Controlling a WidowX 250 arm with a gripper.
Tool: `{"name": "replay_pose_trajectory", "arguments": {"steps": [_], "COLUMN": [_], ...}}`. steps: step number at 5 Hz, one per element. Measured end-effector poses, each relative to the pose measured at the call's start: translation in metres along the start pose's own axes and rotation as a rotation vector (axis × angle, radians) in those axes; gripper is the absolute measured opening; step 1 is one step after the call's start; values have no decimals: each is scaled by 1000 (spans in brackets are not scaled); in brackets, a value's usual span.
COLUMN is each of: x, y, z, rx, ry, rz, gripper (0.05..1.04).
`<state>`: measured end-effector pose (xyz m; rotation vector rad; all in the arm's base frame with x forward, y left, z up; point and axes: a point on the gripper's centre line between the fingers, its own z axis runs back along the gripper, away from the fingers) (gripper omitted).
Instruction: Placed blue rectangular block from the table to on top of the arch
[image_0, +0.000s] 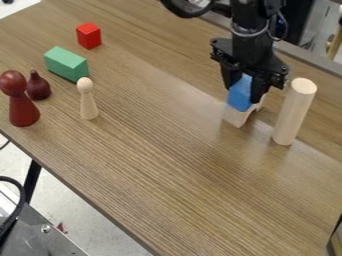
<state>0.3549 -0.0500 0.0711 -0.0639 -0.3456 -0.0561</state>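
Observation:
The black gripper (248, 92) hangs over the right part of the table, shut on the blue block (241, 93), one finger on either side of it. Directly beneath the block is the pale wooden arch (235, 117), standing on the table. The block's lower end meets the arch's top or hovers just over it; which of these cannot be told. Part of the arch is hidden behind the block and the gripper.
A tall pale cylinder (294, 112) stands close to the right of the arch. At the left are a red cube (89, 36), a green block (66, 63), a pale peg figure (87, 99), a dark red pear shape (38, 86) and a red figure (23, 106).

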Motion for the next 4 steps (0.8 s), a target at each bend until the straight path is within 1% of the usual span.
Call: {"name": "replay_pose_trajectory", "arguments": {"steps": [1, 2, 3, 4], "x": [0, -6, -8, -1], "y": [1, 3, 6, -1], "z": [-3, -12, -13, 1], "rx": [9, 19, 38, -1], "ry": [-10, 16, 21, -18], "rz": [-5, -23, -25, -10], "gripper": [627, 925, 1003, 999]}}
